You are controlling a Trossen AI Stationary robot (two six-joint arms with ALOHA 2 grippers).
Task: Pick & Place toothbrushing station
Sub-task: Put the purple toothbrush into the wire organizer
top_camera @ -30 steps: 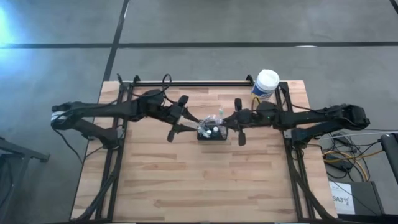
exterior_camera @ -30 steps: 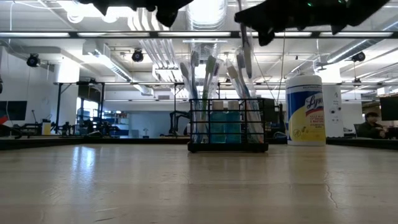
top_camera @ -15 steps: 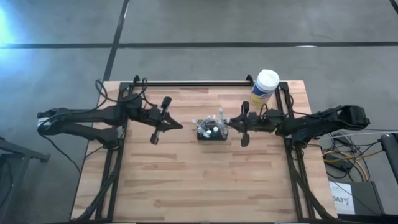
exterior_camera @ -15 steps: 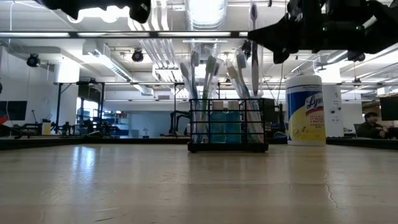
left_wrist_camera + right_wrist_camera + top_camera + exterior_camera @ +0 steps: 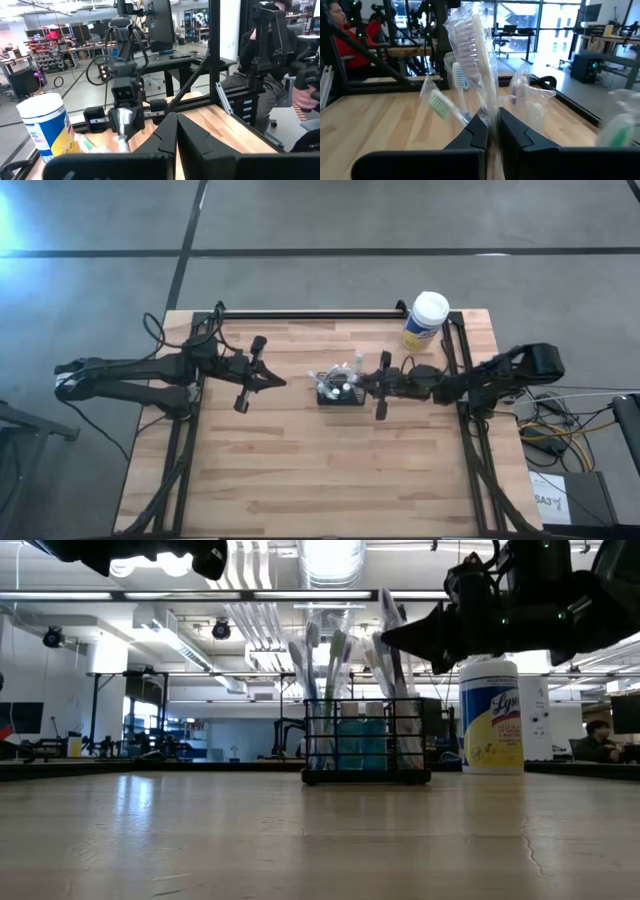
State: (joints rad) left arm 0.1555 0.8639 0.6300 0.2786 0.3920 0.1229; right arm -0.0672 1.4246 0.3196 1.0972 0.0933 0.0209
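The toothbrushing station, a small black wire caddy [image 5: 340, 393] [image 5: 367, 740], stands on its base at the table's middle with several wrapped toothbrushes upright in it. My right gripper [image 5: 366, 383] [image 5: 492, 127] hovers just right of the caddy's top and is shut on a clear-wrapped toothbrush [image 5: 472, 55] [image 5: 386, 610]. My left gripper [image 5: 278, 381] [image 5: 176, 131] is shut and holds nothing. It hangs above the table, left of the caddy and well apart from it. My right gripper pinches the wrapped toothbrush's handle [image 5: 491, 116] between its two fingers, which come level from the table's right. The brush lies across the fingers, its bristle end [image 5: 462, 42] standing above them and tilted. Whether its lower end is inside the caddy, I cannot tell.
A yellow wipes canister with a white lid [image 5: 428, 318] [image 5: 491, 715] stands at the far right corner. A black rail [image 5: 310, 313] runs along the far edge. The near half of the table is bare wood [image 5: 330, 470]. People sit in the room beyond [image 5: 270, 40] [image 5: 335, 20].
My left gripper has drawn back from the caddy toward the table's left edge and has shut. My right gripper has come down beside the caddy's top, still shut on the toothbrush, which hung upright before and now leans.
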